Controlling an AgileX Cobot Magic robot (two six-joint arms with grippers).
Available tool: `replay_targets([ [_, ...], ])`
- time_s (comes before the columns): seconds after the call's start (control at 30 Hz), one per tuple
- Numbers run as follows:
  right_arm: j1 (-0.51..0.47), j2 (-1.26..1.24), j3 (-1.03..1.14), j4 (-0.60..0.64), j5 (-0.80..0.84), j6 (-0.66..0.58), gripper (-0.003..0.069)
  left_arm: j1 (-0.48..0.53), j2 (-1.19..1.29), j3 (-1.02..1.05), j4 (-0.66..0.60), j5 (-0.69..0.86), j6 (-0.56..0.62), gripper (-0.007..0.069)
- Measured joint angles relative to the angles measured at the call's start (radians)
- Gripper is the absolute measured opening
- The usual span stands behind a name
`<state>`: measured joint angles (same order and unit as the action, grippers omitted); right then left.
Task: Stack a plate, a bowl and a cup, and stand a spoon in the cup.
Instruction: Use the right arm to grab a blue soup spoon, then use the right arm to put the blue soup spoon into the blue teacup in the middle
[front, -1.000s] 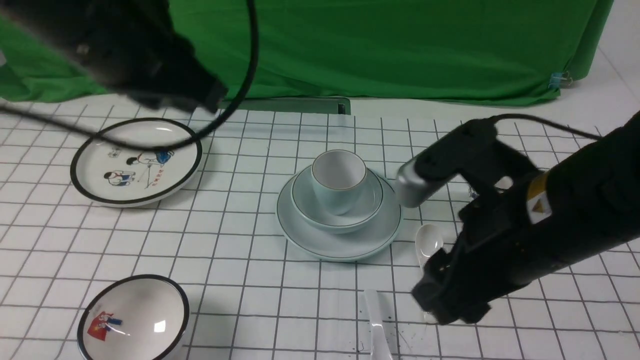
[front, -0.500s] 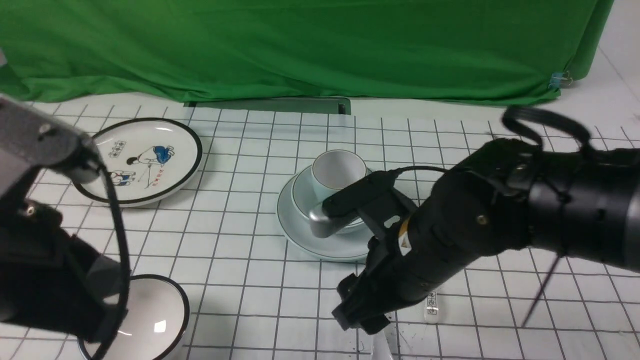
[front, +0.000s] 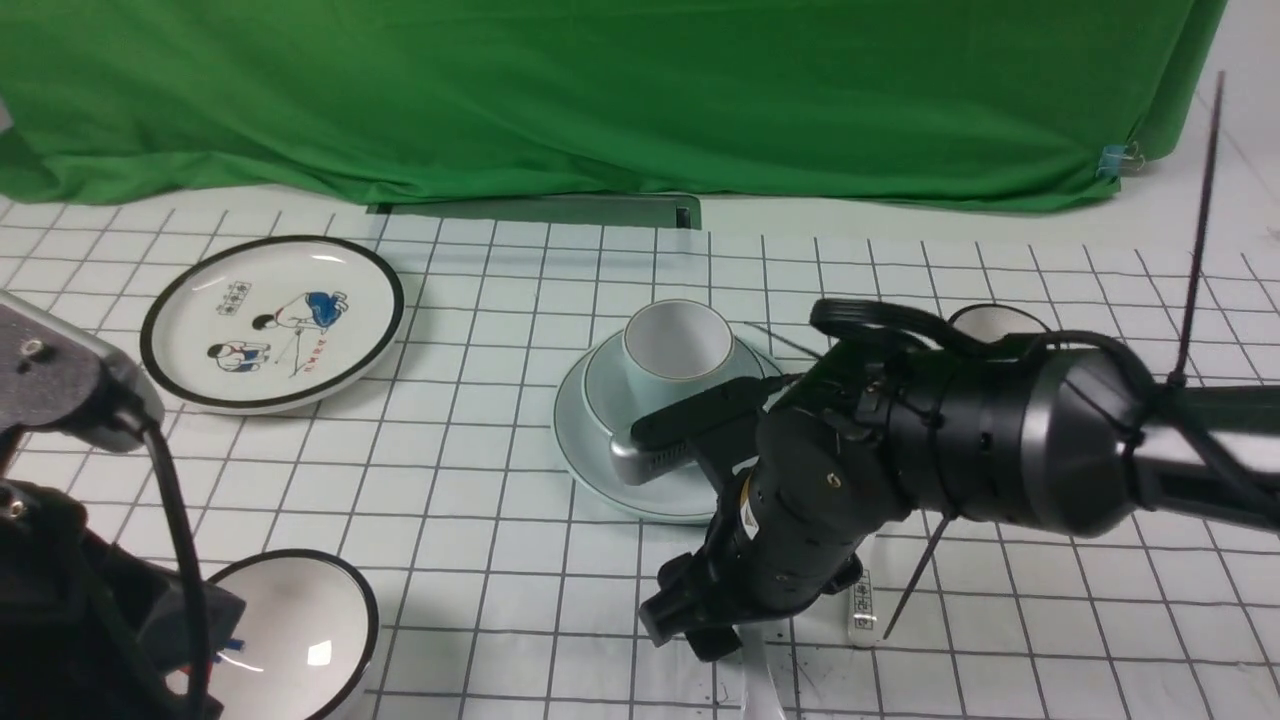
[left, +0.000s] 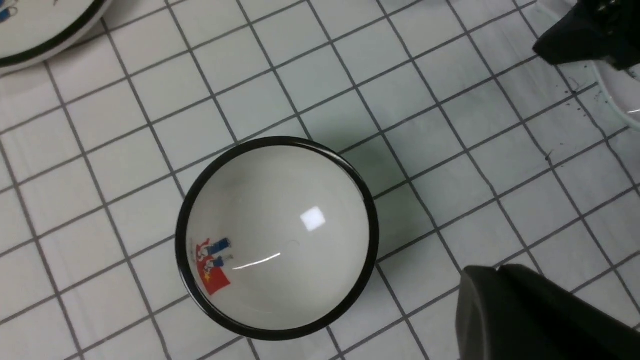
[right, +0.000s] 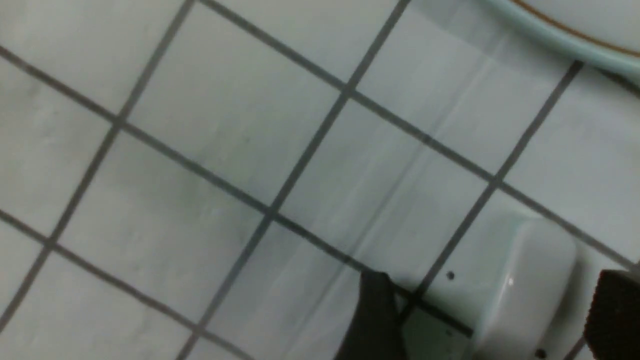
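I have my right gripper (right: 495, 320) spread wide astride the spoon (right: 530, 270), whose long axis runs near-to-far directly beneath it.

Bare cloth (right: 200, 150) flanks the spoon (right: 525, 290); plate (right: 590, 47) nearby.

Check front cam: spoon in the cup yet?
No, the cup shows only its bare white inside, with nothing standing in it.

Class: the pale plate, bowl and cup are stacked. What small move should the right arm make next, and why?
Probably close the right pincer on the plain whitish ceramic soup spoon. Its handle lies flat on the gridded cloth between the open jaws and is not yet gripped.
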<state>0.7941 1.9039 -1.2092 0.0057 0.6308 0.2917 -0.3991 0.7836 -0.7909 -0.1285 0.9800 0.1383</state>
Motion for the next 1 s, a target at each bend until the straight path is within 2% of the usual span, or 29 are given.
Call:
replay_targets([
  [0.13, -0.001, 0.020, -0.004, -0.006, -0.002, 0.015, 0.0552, 0.000, 0.000, 0.000, -0.027, 0.000, 0.024, -0.0036],
  [0.23, -0.003, 0.021, -0.007, -0.006, 0.000, 0.024, 0.0488, 0.000, 0.000, 0.000, -0.031, 0.000, 0.030, -0.0036],
  [0.3, -0.005, 0.020, -0.007, -0.006, 0.001, 0.024, 0.0377, 0.000, 0.000, 0.000, -0.031, 0.000, 0.030, -0.0036],
  [0.33, -0.005, 0.020, -0.007, -0.006, 0.003, 0.024, 0.0363, 0.000, 0.000, 0.000, -0.030, 0.000, 0.030, -0.0036],
  [0.37, -0.006, 0.018, -0.007, -0.006, 0.005, 0.024, 0.0289, 0.000, 0.000, 0.000, -0.030, 0.000, 0.030, -0.0036],
  [0.4, -0.008, 0.009, -0.007, -0.006, 0.015, 0.020, 0.0169, 0.000, 0.000, 0.000, -0.029, 0.000, 0.034, -0.0036],
  [0.67, -0.008, -0.147, 0.000, -0.006, -0.039, -0.068, 0.0183, 0.000, 0.000, 0.000, -0.023, -0.010, 0.039, -0.0036],
  [0.73, -0.008, -0.226, 0.000, -0.012, -0.188, -0.137, 0.0183, 0.000, 0.000, 0.000, -0.023, -0.034, 0.042, -0.0036],
  [0.77, -0.008, -0.230, 0.000, -0.012, -0.202, -0.141, 0.0183, 0.000, 0.000, 0.000, -0.023, -0.036, 0.042, -0.0036],
  [0.8, -0.008, -0.258, 0.000, -0.026, -0.344, -0.182, 0.0183, 0.000, 0.000, 0.000, -0.023, -0.057, 0.042, -0.0036],
  [0.9, -0.014, -0.266, 0.000, -0.049, -0.580, -0.239, 0.0183, 0.000, 0.000, 0.000, -0.022, -0.078, 0.042, -0.0036],
  [0.93, -0.014, -0.266, 0.000, -0.049, -0.596, -0.241, 0.0183, 0.000, 0.000, 0.000, -0.022, -0.078, 0.042, -0.0036],
  [1.0, -0.043, -0.253, 0.000, -0.057, -0.769, -0.244, 0.0183, 0.000, 0.000, 0.000, -0.022, -0.080, 0.042, -0.0036],
])
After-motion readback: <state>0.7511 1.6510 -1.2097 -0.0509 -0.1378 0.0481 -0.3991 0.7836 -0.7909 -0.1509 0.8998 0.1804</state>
